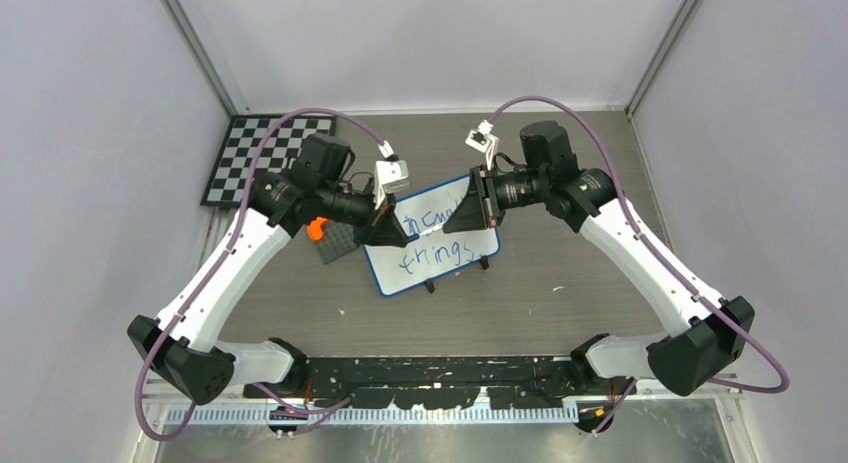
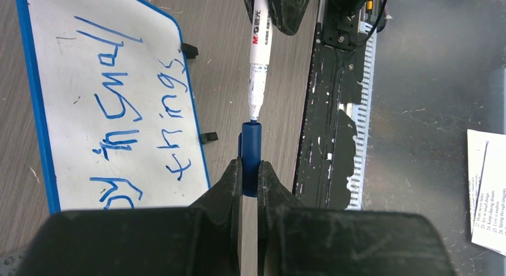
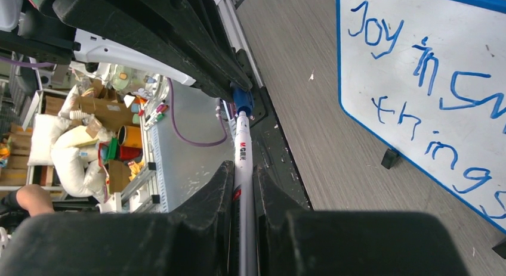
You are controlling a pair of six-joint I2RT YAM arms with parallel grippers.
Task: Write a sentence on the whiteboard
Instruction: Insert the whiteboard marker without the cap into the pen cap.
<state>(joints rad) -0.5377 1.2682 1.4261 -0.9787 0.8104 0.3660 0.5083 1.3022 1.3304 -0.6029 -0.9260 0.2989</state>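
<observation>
1. Here, the whiteboard (image 1: 400, 273) sits on the grey desk (image 1: 560, 283), midway between the two arms. Its blue frame is skewed to the desk's edges, and its two small black feet (image 3: 390, 158) stick out from the near long side.
2. The sentence (image 3: 429, 79) is written on it in blue marker in two lines, "Joy in small" above "things". In the top view the first word is hidden under the wrists.
3. The left fingers (image 2: 234, 180) are pressed in on a blue cap (image 2: 250, 160), pinching its closed end. The cap's open mouth points away from the wrist.
4. The right fingers (image 3: 224, 180) clamp the white barrel of the marker (image 3: 243, 151), with the red brand print just ahead of their tips.
5. Marker and cap are lined up end to end in the air, the two wrists facing each other above the board's far half. The marker's blue tip is at the mouth of the cap; I cannot tell whether it has gone inside.
6. A black-and-white checkerboard (image 1: 240, 168) lies at the far left corner of the desk.
7. A grey studded plate (image 1: 338, 247) with an orange piece (image 1: 317, 228) on it lies just beside the board's left end, partly under the left arm.
8. The left wrist view shows a printed sheet of paper (image 2: 486, 192) on a lower grey surface past the black base rail (image 2: 328, 139).
</observation>
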